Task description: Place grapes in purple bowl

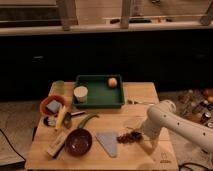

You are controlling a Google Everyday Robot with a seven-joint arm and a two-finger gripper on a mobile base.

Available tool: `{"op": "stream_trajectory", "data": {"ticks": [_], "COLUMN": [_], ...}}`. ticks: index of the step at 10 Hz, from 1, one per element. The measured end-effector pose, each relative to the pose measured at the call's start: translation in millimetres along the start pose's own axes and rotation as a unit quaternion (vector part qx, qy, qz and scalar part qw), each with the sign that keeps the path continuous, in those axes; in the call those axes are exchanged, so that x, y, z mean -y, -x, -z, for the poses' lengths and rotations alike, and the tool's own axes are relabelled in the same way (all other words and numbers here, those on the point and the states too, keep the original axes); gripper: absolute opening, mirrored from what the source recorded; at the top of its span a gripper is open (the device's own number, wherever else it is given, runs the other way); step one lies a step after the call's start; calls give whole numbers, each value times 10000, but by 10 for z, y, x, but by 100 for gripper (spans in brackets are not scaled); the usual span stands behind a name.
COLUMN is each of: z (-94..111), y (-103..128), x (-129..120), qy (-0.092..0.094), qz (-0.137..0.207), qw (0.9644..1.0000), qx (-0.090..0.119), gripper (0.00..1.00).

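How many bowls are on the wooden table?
2. The purple bowl sits front left; the orange bowl, holding a blue thing, is at the left edge. None looks hidden. The gripper is just right of the grapes.

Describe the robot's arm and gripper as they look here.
The arm is white, built of smooth, rounded, tube-like links with a bulbous joint. No cables show. The gripper, down at the table just beside the grapes, looks the same pale colour.

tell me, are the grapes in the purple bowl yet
No, the grapes lie on the table between the purple bowl and the gripper, which sits low just beside them.
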Motion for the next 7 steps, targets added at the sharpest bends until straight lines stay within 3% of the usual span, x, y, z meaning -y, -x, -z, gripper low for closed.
{"op": "stream_trajectory", "data": {"ticks": [7], "z": [19], "y": [28], "x": [-37], "qy": [20], "qz": [157], "qw": [9999], "qx": [36], "gripper": [80]}}
